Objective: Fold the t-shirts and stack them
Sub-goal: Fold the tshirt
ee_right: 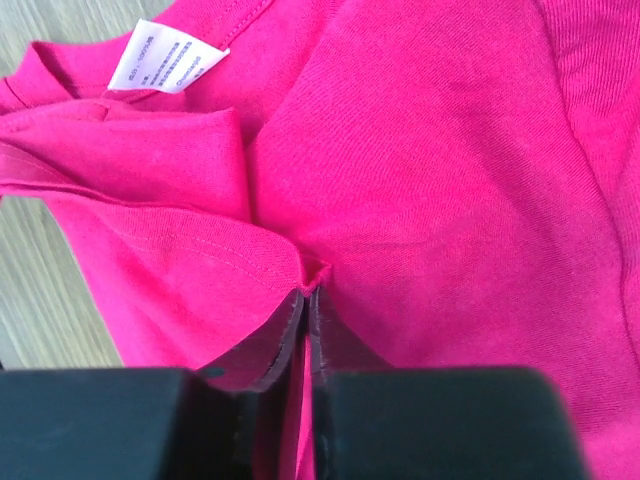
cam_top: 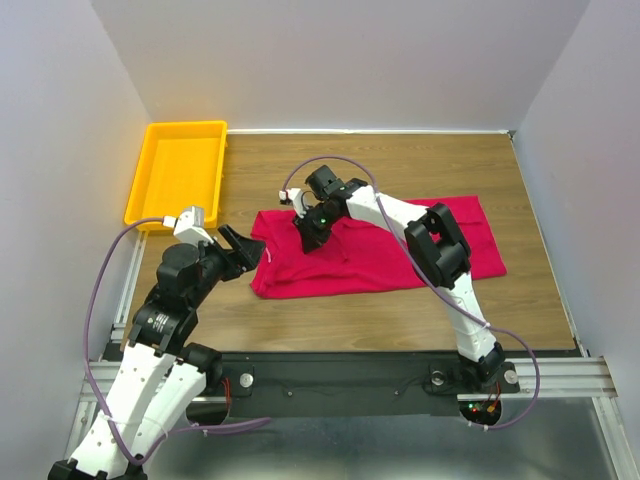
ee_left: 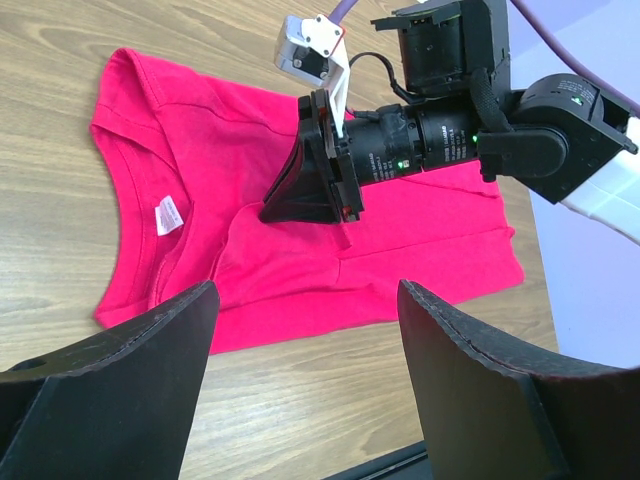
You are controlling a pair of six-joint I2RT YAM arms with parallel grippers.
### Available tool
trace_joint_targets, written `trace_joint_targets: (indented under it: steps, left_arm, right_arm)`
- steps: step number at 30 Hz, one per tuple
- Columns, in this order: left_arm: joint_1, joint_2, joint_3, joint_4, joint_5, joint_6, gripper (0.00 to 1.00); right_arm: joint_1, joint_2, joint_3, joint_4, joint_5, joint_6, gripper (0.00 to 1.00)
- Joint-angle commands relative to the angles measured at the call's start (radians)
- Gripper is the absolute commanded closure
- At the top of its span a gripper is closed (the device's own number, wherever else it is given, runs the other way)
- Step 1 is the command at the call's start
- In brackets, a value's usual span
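Observation:
The crimson t-shirt [cam_top: 375,262] lies partly folded on the wooden table, its neck to the left and its white label [ee_left: 167,215] showing. My right gripper [cam_top: 305,238] is down on the shirt near the collar, shut on a pinched ridge of fabric [ee_right: 320,268]. The label [ee_right: 165,55] sits just beyond that pinch. My left gripper [cam_top: 240,250] hovers off the shirt's left edge, above bare wood. Its jaws stand wide open with nothing between them [ee_left: 305,300]. The left wrist view also shows the right gripper [ee_left: 285,205] on the t-shirt [ee_left: 200,150].
A yellow plastic tray [cam_top: 185,165] stands at the back left corner with nothing in it. White walls close in the table on three sides. The black rail [cam_top: 350,375] with the arm bases runs along the near edge.

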Motion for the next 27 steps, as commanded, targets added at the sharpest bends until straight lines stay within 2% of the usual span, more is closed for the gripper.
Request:
trace_joint_targets:
  steps: [1, 10, 27]
  left_arm:
    - [0.002, -0.014, -0.019, 0.036, 0.006, -0.014, 0.16]
    - [0.002, 0.003, -0.041, 0.052, 0.009, -0.050, 0.17]
    - [0.002, 0.060, -0.098, 0.121, 0.036, -0.086, 0.18]
  right_arm:
    - [0.014, -0.053, 0.036, 0.012, 0.021, 0.020, 1.00]
    - [-0.003, -0.177, 0.018, 0.016, 0.110, 0.057, 0.99]
    - [-0.034, -0.308, -0.212, 0.173, 0.413, 0.245, 0.99]
